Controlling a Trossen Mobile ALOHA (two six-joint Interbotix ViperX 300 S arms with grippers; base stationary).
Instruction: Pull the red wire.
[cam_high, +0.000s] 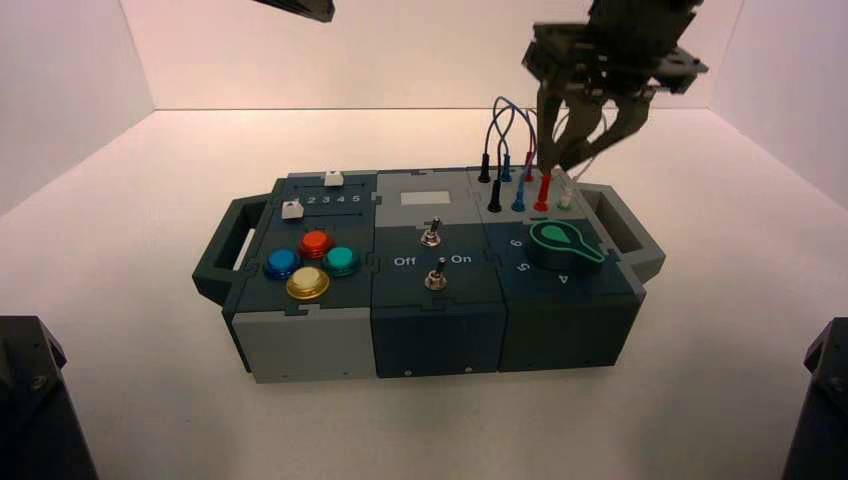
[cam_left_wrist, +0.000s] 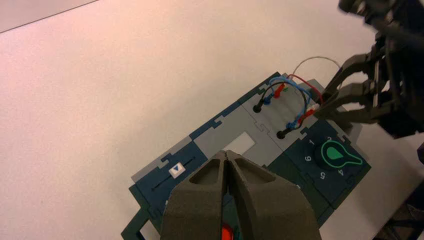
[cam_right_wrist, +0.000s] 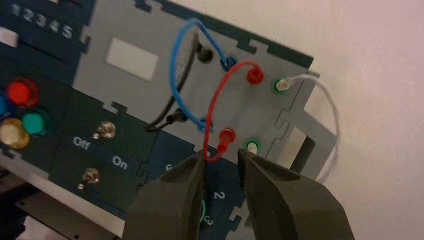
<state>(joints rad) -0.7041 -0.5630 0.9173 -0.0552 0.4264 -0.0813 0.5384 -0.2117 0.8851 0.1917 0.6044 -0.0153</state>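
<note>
Box (cam_high: 437, 270) observed on a pale surface (cam_high: 300, 420). Red (cam_high: 316, 242), blue (cam_high: 282, 263), green (cam_high: 341, 260) and yellow (cam_high: 308, 282) buttons noted at front left. Two toggle switches (cam_high: 431, 235) seen mid-box. Green-outlined knob (cam_high: 560, 245) seen at right. Right gripper (cam_high: 595, 105) located above the wire panel (cam_high: 480, 195), by a red plug (cam_high: 542, 195); contact could not be determined, the view being partly blocked

Metal toggle switches (cam_right_wrist: 106, 130), glossy; matt plastic box panels (cam_right_wrist: 135, 95).
</note>
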